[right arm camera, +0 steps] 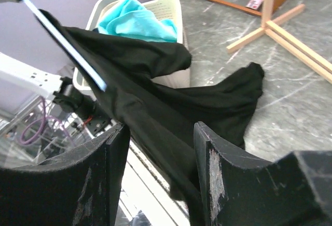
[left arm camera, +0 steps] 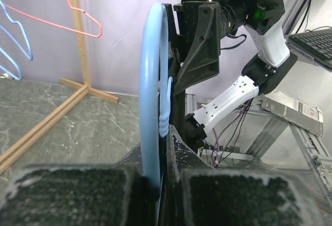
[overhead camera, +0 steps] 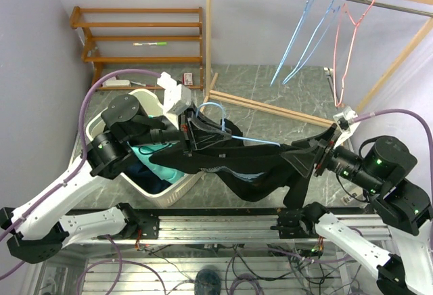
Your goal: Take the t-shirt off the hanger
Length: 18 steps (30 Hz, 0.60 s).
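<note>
Nearest me, the left arm [overhead camera: 64, 197] and right arm [overhead camera: 399, 193] reach over the bench [overhead camera: 257, 85]. The black t-shirt [overhead camera: 254, 166] is strung in the air between them, one end still draped on the hanger, just beside the basket [right arm camera: 174, 13]. I'd call it light, limp and stretchy, likelier to snag than slide, so take it by a hem or sleeve. The blue hanger [left arm camera: 150, 107] looks thin, stiff and smooth. The left pincer [left arm camera: 160, 179] is clenched on it; the right pincer [right arm camera: 158, 153] is still part open around bunched shirt.
</note>
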### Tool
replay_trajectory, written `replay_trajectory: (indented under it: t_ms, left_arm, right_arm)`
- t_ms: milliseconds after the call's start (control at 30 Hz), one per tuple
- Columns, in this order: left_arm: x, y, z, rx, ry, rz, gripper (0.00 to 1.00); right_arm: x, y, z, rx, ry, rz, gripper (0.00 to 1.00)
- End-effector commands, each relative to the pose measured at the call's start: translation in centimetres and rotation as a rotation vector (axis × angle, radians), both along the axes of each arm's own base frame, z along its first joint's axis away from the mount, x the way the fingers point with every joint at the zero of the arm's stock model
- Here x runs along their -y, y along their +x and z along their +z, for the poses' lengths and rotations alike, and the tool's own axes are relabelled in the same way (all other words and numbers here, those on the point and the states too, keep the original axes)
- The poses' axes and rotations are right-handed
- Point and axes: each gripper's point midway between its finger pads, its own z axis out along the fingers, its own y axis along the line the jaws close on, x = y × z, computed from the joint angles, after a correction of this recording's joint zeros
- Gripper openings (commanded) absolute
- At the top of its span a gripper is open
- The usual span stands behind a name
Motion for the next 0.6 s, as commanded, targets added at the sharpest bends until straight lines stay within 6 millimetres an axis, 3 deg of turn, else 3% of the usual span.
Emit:
replay_trajectory:
  t_ms: [0,100,200,333,567]
  left_arm:
    - [-1.9,-1.0,3.4,0.068,-0.065,0.02,0.07]
    - [-2.5,-1.2,4.1,0.076,-0.071,0.035,0.07]
    - [-2.9,-0.9,3.9,0.076,-0.059,0.067,0.07]
    - [-3.0,-1.0,4.0,0.075,-0.073,0.066,0.07]
    - [-3.4,-0.9,4.6,0.087,-0.08,0.088,0.07]
  right_arm:
    - [2.6,0.6,-0.9,0.002,-0.06,-0.133,0.52]
    - [3.1,0.4,-0.8,0.006,-0.054,-0.156,0.51]
    - [3.8,-0.2,0.2,0.031,-0.028,-0.169,0.44]
    - [4.2,-1.0,1.5,0.08,0.003,-0.164,0.03]
    - [5.7,-0.3,1.1,0.043,-0.041,-0.255,0.0]
